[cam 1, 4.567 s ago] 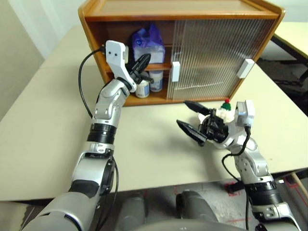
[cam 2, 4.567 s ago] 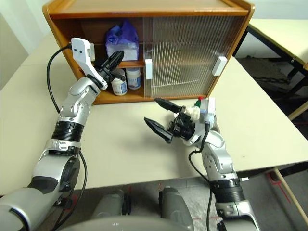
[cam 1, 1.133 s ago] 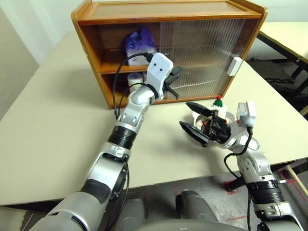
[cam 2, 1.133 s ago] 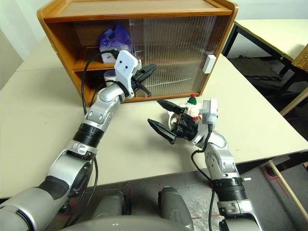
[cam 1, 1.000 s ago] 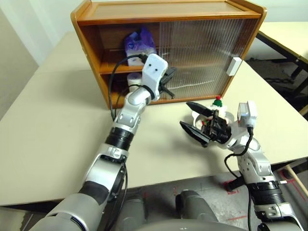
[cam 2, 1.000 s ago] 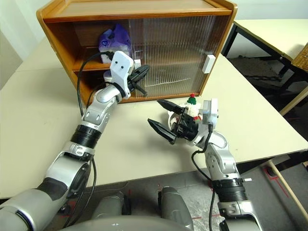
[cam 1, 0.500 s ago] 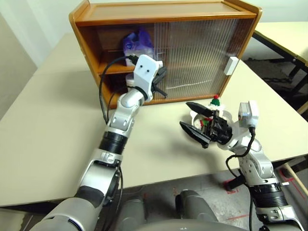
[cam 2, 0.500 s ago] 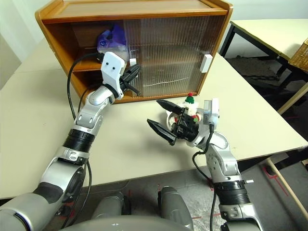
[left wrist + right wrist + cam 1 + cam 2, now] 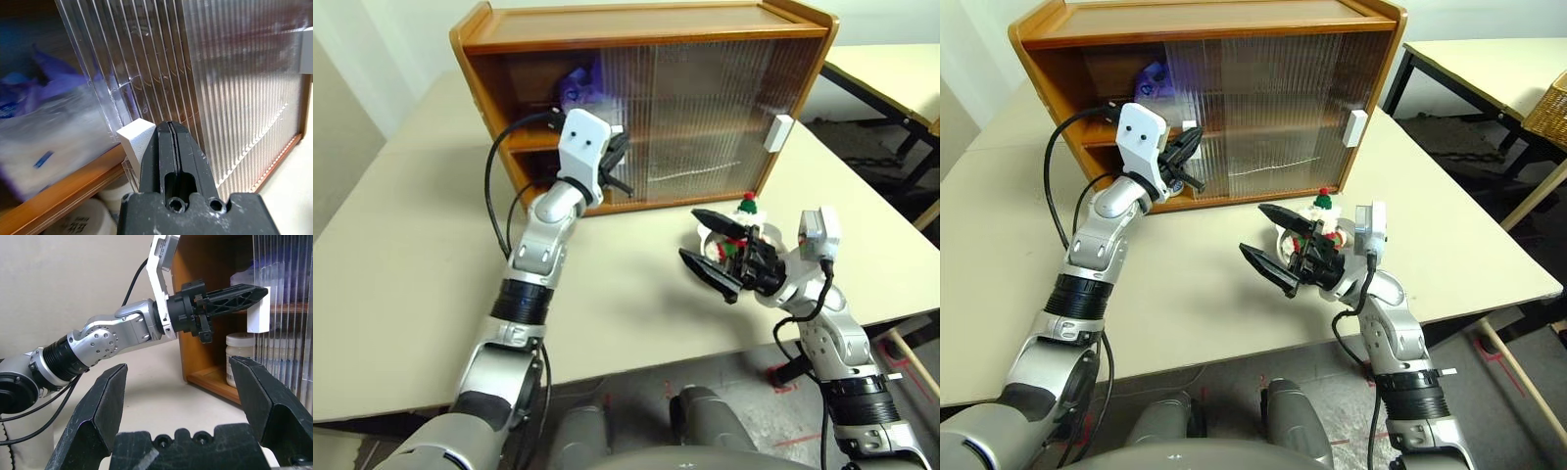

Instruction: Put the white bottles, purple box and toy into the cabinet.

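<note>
Left eye view: the left hand [image 9: 612, 164], fingers pressed together with nothing between them, lay against the white handle [image 9: 137, 138] of the front sliding door [image 9: 636, 117], at about eleven o'clock from the surface's [image 9: 401, 274] middle. The right hand [image 9: 713, 247], spread wide and empty, hung over the surface at about four o'clock.

The toy [image 9: 744, 211] stood on the surface just behind the right hand, at its one o'clock; a shiny dish [image 9: 715, 240] seemed to sit beside it, though how the two met could not be told. The purple box [image 9: 1157, 80] sat on the cabinet's [image 9: 509, 29] upper shelf and one white bottle [image 9: 239, 357] on the lower shelf; the left wrist view gave a second lid beside it, too blurred to be sure.

Handling, as judged:
- The toy looked light, soft and squashable. A hold across the round body, below the scarf, would likely be firmer than one on the hat, which might bend or slip free.
- The door panel appeared thin, ribbed and smooth, so a flat push could slide off; the blocky handle offered the one square edge to bear against.
- The opening at the cabinet's left end looked narrow, so the toy would probably need the door moved aside again.
</note>
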Motion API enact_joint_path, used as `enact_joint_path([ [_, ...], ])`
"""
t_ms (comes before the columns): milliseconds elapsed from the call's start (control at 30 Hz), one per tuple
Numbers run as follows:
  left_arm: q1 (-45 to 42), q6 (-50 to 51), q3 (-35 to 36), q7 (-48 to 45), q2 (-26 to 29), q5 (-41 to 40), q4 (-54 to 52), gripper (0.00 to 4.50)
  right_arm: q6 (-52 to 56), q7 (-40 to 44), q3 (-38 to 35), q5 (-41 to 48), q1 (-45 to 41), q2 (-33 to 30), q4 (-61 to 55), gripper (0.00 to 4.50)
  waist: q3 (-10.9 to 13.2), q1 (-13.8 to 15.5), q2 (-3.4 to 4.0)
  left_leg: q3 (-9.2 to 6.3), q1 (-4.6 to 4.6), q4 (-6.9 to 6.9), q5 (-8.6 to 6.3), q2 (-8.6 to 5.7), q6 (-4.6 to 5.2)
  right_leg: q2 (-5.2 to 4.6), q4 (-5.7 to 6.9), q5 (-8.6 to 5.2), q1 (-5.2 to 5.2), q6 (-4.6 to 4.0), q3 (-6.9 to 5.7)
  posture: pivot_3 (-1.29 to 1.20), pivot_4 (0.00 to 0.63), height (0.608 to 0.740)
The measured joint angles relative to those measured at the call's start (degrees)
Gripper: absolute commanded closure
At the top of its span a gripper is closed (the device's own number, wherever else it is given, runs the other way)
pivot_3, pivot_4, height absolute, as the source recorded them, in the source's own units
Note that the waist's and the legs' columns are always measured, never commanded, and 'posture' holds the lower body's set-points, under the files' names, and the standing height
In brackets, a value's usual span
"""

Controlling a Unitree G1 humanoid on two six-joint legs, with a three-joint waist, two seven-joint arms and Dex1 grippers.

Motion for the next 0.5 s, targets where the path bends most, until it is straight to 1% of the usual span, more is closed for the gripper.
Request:
enact_joint_path([
  [367,2.2,1.2,1.7,0.0,3.1,-0.3,-2.4,4.46,0.0,1.6,0.0,0.0,-0.4,-0.3,0.6,0.00,0.0,0.0,0.01,0.01,0.02,-0.06,-0.01,0.01,-0.01,0.03,0.02,0.14,0.01,-0.05,0.01,0.09,0.012,0.740],
  [500,3.6,1.6,3.3,0.0,5.2,-0.9,-3.6,4.46,0.1,2.2,0.0,0.0,-0.8,-0.5,0.9,0.00,0.0,0.1,0.03,-0.01,0.05,-0.10,-0.01,0.04,-0.01,0.07,0.04,0.15,0.00,-0.08,0.00,0.10,0.008,0.740],
])
